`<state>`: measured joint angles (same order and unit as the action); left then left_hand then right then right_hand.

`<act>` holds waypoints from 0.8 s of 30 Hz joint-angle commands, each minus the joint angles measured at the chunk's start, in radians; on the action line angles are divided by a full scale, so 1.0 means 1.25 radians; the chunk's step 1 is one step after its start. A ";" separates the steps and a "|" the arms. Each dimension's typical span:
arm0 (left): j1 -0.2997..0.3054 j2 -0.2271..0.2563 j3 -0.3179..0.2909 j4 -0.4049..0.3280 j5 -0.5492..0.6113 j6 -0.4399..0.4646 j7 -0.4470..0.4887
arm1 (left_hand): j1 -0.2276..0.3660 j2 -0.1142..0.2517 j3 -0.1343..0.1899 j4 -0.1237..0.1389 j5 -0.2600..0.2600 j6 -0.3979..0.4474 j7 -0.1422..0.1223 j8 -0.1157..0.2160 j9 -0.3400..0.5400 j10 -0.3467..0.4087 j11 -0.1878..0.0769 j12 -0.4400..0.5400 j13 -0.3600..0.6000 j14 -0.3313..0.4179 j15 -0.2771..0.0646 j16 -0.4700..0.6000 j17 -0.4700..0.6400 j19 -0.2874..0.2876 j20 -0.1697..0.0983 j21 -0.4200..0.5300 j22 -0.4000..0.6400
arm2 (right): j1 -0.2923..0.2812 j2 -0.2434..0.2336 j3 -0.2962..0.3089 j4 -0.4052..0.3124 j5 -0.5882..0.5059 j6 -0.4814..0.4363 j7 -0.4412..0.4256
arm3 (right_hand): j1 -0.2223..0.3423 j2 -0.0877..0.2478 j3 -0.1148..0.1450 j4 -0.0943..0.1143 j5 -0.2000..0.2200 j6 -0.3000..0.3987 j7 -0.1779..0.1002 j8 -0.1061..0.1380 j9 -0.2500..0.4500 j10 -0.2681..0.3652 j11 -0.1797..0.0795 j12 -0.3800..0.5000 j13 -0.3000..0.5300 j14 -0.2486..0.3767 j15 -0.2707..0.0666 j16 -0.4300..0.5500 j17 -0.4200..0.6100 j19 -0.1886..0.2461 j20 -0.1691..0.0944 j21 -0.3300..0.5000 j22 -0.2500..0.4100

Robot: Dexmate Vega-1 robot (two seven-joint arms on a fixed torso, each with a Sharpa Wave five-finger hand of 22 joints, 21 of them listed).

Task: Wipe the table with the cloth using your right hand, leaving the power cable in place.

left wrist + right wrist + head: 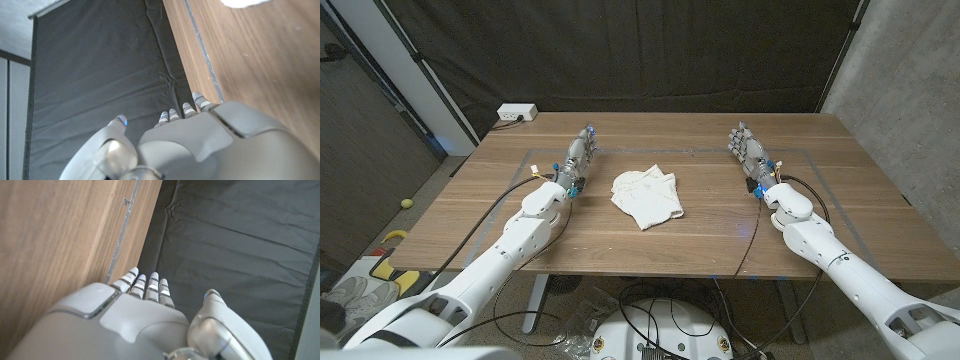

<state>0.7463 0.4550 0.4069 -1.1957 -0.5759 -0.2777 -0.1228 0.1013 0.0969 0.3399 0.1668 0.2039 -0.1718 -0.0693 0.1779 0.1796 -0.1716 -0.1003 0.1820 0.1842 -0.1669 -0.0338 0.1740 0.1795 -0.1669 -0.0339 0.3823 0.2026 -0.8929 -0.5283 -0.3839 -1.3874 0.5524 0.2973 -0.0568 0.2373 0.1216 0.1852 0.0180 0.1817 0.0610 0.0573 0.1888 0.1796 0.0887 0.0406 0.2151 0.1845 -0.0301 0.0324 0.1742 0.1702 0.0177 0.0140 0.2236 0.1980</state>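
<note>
At the far left corner of the wooden table, just off its back edge, a white power strip sits against the black curtain that hangs behind the whole setup. Coming in from the near left, the robot's left arm reaches up the table, and the left hand hovers above the table left of centre with its fingers stretched straight toward the curtain, released and holding nothing; in the left wrist view the same hand shows its fingertips lined up close together, pointing past a thin taped line on the wood. A dark cable trails along this arm and drops over the near edge. Just right of the left hand, near the middle of the table, lies the white cloth, crumpled and loosely folded, touched by neither hand; a pale corner of it peeks into the left wrist view. Well to the right of the cloth, the right hand hovers the same way, fingers extended and loose, gripping nothing, and the right wrist view shows it from behind with fingertips side by side above the wood. Another dark cable loops off the right wrist toward the near edge.
</note>
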 commanded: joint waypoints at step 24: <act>-0.019 0.018 -0.082 -0.053 0.136 0.102 -0.078 | -0.005 -0.023 -0.018 -0.014 0.016 -0.069 -0.051 0.021 0.003 -0.060 0.014 0.020 0.002 -0.070 0.015 0.017 0.002 -0.067 0.075 0.007 0.002 | -0.049 -0.107 -0.037 -0.213 -0.273 -0.109 -0.159 | 0.030 -0.037 -0.002 -0.034 0.002 0.004 -0.033 0.006 0.004 0.003 0.006 0.001 0.001 0.011 0.032 0.008 0.003 -0.006 0.030 -0.001 -0.001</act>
<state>0.6408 0.4356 0.3369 -1.1049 -0.4252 -0.1994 -0.2778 0.0919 0.0739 0.3215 0.1487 0.2196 -0.1748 -0.1234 0.1967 0.1794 -0.1716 -0.0892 0.1967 0.1839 -0.1738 -0.0262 0.1855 0.1795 -0.1717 0.0475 0.3822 0.2024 -0.9589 -0.6156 -0.3924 -1.5929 0.3196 0.2182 -0.2109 0.2666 0.0785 0.1768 -0.0180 0.1816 0.0621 0.0300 0.1888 0.1794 0.0886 0.0405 0.2150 0.1846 -0.0210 0.0630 0.1777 0.1700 0.0063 0.0396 0.2236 0.1951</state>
